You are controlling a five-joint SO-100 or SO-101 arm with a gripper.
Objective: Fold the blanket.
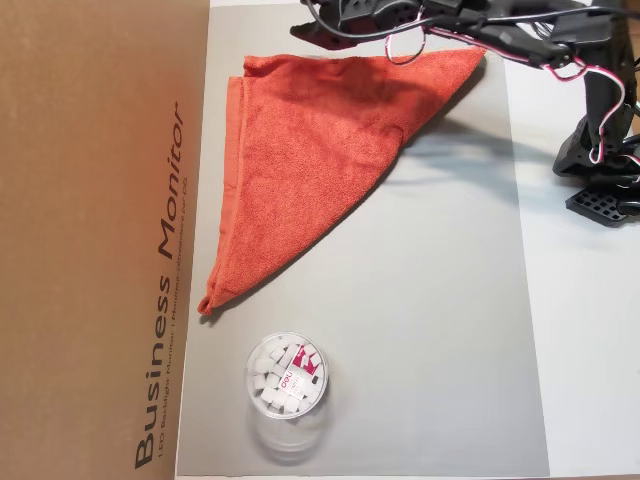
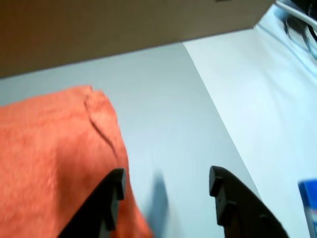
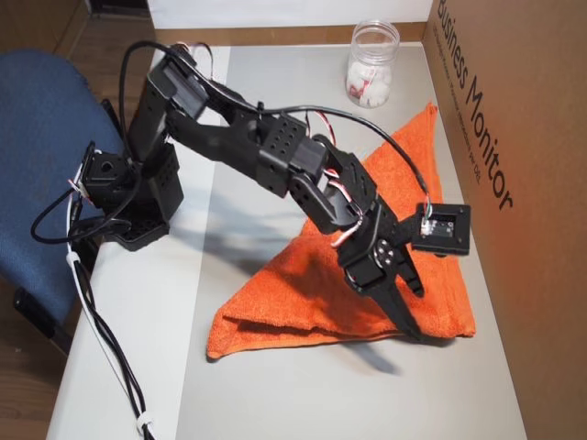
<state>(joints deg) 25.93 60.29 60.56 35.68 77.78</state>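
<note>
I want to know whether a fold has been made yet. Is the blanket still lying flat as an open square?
No: in an overhead view the blanket lies doubled over into a triangle on the grey mat.

The grey mat [image 1: 440,330] lies bare right of the blanket [image 1: 300,170], giving clear passage, while the cardboard box [image 1: 90,240] walls the far side, the jar [image 1: 287,377] stands just off the blanket's tip, and the gripper [image 2: 166,186], jaws apart, seems to hang unobstructed.

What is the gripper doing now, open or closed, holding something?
Gripper: open, holding nothing; it is next to the folded orange blanket.
</note>
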